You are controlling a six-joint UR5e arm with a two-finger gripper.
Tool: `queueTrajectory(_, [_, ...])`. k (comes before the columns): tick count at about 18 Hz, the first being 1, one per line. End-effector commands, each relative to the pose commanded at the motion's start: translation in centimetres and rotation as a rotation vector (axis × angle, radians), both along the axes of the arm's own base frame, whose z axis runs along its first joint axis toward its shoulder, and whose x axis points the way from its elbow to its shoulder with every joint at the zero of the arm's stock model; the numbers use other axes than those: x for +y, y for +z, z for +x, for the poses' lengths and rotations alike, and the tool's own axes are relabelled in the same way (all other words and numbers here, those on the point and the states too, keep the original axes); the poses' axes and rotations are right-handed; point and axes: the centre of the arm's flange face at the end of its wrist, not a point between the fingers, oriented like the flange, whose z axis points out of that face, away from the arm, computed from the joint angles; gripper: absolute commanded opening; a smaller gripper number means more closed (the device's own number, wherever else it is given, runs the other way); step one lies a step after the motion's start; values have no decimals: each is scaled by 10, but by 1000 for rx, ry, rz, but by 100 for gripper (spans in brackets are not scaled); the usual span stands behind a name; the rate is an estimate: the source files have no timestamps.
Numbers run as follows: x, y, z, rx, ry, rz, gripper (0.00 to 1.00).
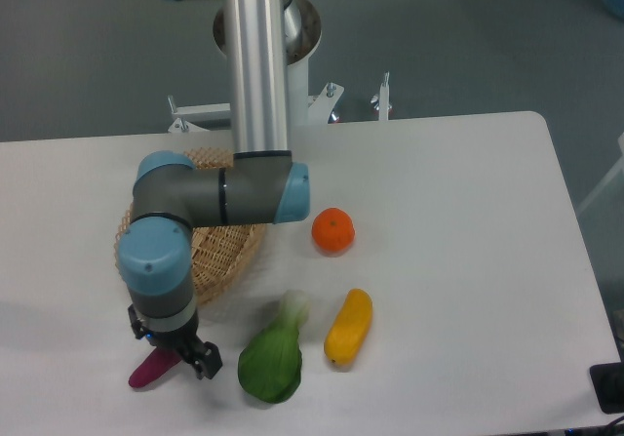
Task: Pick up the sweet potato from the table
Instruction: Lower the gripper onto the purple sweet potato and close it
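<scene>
The sweet potato (151, 371) is a small purple-magenta oblong lying near the front left of the white table (468, 212). Only its lower left end shows; the rest is hidden under the gripper. My gripper (174, 355) points straight down directly over it, with dark fingers on either side of its upper end. The fingers look spread apart, and I cannot tell whether they touch the sweet potato.
A woven wicker basket (216, 251) sits behind the gripper, partly hidden by the arm. A green leafy vegetable (272, 361) lies just right of the gripper. A yellow-orange oblong vegetable (349, 326) and an orange fruit (332, 230) lie further right.
</scene>
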Motion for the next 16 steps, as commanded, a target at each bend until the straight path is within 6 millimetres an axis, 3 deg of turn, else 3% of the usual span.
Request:
queueTrajectory(3, [0, -11, 12, -7, -17, -17, 100])
queueTrajectory(8, [-1, -25, 12, -15, -17, -37, 97])
queueTrajectory(12, [0, -25, 12, -15, -14, -37, 35])
queueTrajectory(14, [2, -16, 11, -7, -14, -22, 14])
queueTrajectory(16, [5, -2, 9, 2, -13, -2, 6])
